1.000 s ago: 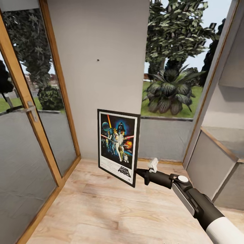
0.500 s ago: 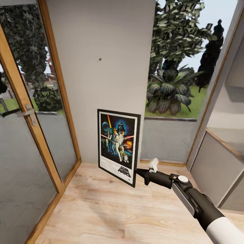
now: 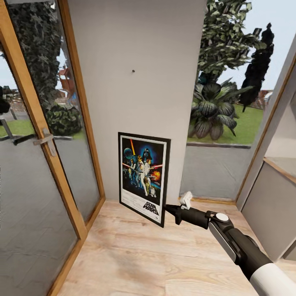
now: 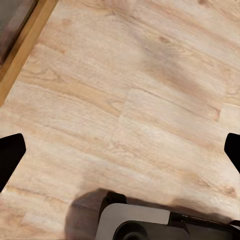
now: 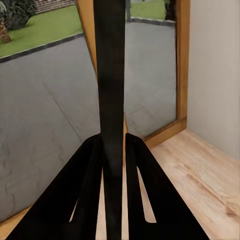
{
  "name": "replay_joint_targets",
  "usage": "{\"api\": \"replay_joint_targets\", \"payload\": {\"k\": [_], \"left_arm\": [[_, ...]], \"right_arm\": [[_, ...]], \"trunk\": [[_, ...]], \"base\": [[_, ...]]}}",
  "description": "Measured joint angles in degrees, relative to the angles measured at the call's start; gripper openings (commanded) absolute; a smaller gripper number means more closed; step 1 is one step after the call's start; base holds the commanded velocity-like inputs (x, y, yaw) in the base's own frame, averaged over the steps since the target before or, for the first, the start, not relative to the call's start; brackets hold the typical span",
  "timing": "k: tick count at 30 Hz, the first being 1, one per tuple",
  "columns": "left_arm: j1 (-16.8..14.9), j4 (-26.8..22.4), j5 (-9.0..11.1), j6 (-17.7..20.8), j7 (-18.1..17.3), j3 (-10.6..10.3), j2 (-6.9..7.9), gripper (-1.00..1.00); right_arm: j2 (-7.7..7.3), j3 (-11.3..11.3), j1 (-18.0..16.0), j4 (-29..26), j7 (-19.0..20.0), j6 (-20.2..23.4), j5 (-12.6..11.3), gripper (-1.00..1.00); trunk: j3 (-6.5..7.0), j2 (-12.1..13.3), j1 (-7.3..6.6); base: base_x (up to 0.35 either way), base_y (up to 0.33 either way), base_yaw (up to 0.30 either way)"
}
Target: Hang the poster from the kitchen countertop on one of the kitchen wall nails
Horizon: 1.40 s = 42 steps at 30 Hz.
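The right gripper point(image 3: 167, 210) clamps the thin black-framed poster point(image 3: 144, 177) (flat, glossy) upright below the nail point(image 3: 132, 71) on smooth grey wall; the left gripper point(image 4: 120, 150) seemingly gapes over woodgrain floor point(image 4: 150, 100).

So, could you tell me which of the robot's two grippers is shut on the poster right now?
The right gripper: its fingers clamp the poster at its black frame edge. The left gripper hangs open over the wooden floor, holding nothing.
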Motion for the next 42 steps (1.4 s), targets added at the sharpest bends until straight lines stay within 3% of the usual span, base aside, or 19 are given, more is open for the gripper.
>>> {"api": "replay_joint_targets", "payload": {"k": [10,20,36,42], "left_arm": [[0.00,0.01,0.00,-0.02,0.01,-0.01,0.00,1.00],[0.00,0.01,0.00,-0.02,0.01,0.04,0.00,1.00],[0.00,0.01,0.00,-0.02,0.01,-0.01,0.00,1.00],[-0.01,0.04,0.00,-0.02,0.00,-0.01,0.00,1.00]], "right_arm": [[0.01,0.01,-0.01,0.00,0.00,0.01,0.00,-1.00],[0.01,0.00,-0.01,0.00,0.00,0.01,-0.04,-1.00],[0.01,0.00,-0.01,-0.01,0.02,0.01,-0.08,-1.00],[0.00,0.00,0.00,-0.01,0.03,0.01,-0.09,-1.00]], "trunk": [[0.31,0.00,0.01],[0.36,0.00,0.01],[0.36,0.00,0.01],[0.36,0.00,0.01]], "base": [[0.046,0.129,-0.191],[0.008,0.008,-0.024],[0.129,0.165,-0.001],[0.003,0.004,-0.197]]}}
